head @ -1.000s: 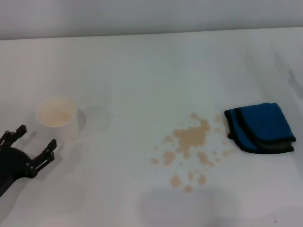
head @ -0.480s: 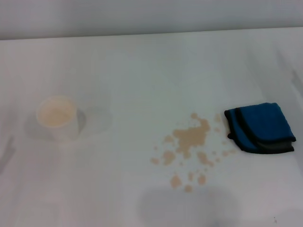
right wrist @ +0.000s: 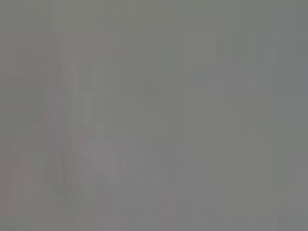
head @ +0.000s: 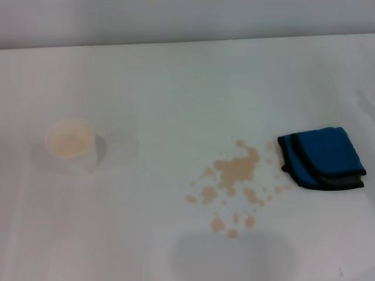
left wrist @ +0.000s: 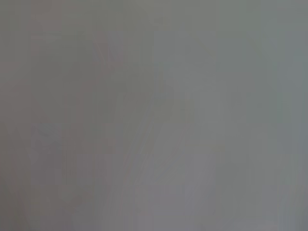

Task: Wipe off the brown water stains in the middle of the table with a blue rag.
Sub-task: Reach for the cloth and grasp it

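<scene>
Lying folded on the table (head: 176, 76), the blue rag (head: 321, 157) sits just right of the brown water stains (head: 235, 181). Neither gripper shows, so jaw state cannot be told. Wiping leftward risks smearing liquid or knocking the paper cup (head: 71, 145).

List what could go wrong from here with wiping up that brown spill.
1. The brown water stains are many scattered droplets; one pass of the blue rag may leave outliers or smear them across the table.
2. The rag lies folded right beside the spill; a poor pinch might drag it through the liquid.
3. The paper cup stands open and could tip if an arm sweeps near it.
Neither gripper is in view.
</scene>
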Tool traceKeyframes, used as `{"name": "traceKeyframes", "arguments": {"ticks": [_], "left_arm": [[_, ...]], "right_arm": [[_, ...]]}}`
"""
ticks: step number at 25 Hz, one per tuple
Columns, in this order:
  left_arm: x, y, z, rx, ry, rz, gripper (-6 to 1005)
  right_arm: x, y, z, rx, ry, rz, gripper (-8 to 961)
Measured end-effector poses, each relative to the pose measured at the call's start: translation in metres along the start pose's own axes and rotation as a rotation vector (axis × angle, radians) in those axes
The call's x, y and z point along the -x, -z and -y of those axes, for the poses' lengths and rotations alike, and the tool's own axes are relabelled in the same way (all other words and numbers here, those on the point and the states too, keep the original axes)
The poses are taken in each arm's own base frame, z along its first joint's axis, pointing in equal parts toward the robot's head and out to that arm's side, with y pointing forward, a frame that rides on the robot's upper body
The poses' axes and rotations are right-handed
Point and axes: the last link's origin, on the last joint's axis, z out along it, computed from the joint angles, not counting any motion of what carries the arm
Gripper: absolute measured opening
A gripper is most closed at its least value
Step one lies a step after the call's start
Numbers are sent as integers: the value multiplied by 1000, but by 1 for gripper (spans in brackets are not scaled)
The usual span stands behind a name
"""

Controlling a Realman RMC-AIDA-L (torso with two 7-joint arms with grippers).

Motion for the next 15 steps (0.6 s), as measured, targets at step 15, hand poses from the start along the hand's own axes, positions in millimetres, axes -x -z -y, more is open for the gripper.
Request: {"name": "traceKeyframes", "arguments": {"ticks": [15], "left_arm": [[2,-13,3,-29,29,23,879]], "right_arm": [[129,-10,-39,370,91,-353,870]]}}
